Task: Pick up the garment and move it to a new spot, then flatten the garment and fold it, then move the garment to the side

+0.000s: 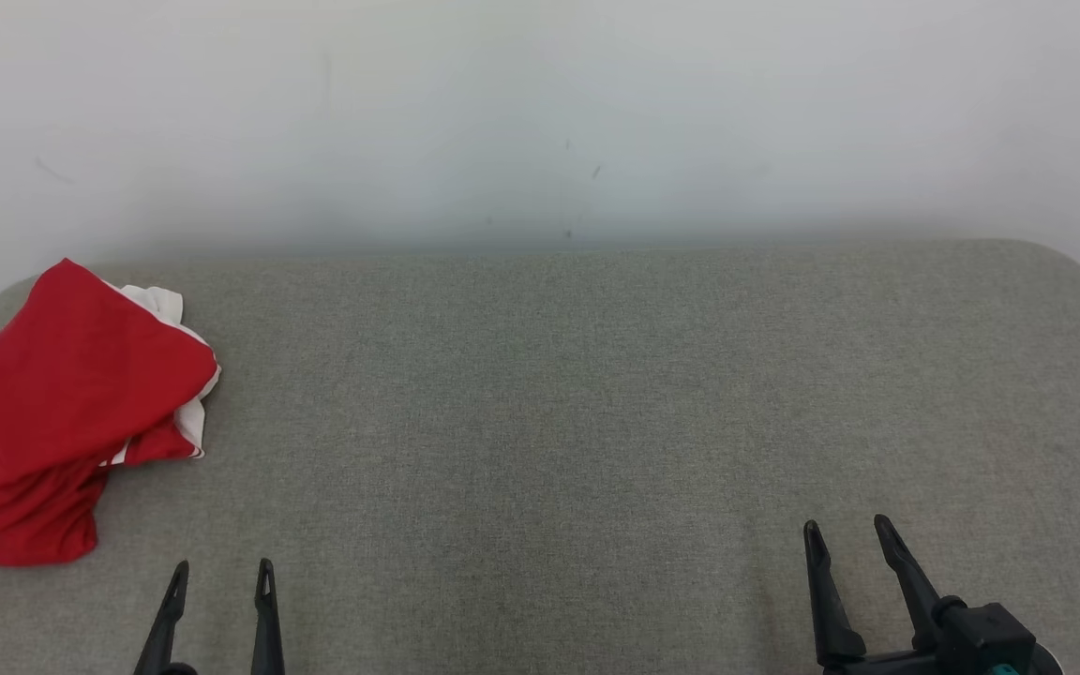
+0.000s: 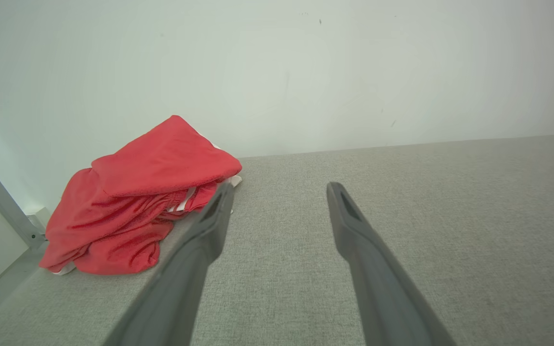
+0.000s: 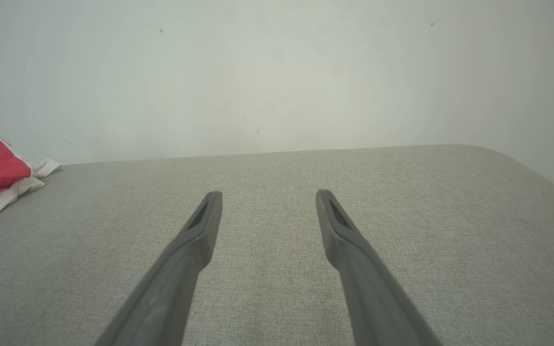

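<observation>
Head view, left gripper (image 1: 223, 565) low, jaws parted

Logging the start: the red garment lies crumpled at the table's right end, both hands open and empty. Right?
No: the red garment lies crumpled at the table's left end, per the head view. The left hand and right hand are open and empty.

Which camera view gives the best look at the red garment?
The left wrist view: the red garment shows close and almost whole, a crumpled heap with white trim. The head view cuts the red garment off at the picture's left edge. The right wrist view catches one corner of it.
</observation>
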Robot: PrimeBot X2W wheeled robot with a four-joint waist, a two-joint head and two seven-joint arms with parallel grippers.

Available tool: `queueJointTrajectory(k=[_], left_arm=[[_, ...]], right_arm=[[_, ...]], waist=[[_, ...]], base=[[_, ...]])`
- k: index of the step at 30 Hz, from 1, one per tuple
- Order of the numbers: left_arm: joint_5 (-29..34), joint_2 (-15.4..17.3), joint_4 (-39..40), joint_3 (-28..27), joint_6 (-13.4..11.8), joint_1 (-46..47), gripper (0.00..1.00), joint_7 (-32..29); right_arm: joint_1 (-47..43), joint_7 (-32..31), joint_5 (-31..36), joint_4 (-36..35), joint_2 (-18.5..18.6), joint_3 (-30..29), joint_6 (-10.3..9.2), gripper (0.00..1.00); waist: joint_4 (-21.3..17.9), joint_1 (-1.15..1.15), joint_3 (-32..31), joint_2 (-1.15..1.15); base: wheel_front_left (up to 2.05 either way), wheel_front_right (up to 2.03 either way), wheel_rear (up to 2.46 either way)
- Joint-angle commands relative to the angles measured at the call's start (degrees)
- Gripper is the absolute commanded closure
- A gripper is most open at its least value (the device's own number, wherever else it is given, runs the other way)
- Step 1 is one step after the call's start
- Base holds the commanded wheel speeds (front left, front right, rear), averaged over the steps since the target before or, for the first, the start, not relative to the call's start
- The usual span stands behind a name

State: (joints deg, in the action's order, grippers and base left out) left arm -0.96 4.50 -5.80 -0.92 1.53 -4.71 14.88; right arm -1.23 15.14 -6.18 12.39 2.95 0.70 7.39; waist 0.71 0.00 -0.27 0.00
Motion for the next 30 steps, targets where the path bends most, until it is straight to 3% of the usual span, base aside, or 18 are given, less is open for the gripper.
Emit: queueJointTrajectory(k=[1, 30], left_arm=[[0.3, -0.1, -0.1, -0.3, 0.2, -0.5, 0.0, 0.4], [0.3, -0.8, -0.6, -1.1, 0.8, -0.4, 0.0, 0.4]], right_arm=[[-0.4, 0.1, -0.4, 0.2, -0.2, -0.1, 0.2, 0.0], [-0.5, 0.1, -0.8, 0.5, -0.2, 0.7, 0.19, 0.0]], waist=[[-0.1, 0.0, 0.0, 0.0], [0.3, 0.0, 0.2, 0.0]], base=[[0.0, 0.0, 0.0], [0.0, 0.0, 0.0]])
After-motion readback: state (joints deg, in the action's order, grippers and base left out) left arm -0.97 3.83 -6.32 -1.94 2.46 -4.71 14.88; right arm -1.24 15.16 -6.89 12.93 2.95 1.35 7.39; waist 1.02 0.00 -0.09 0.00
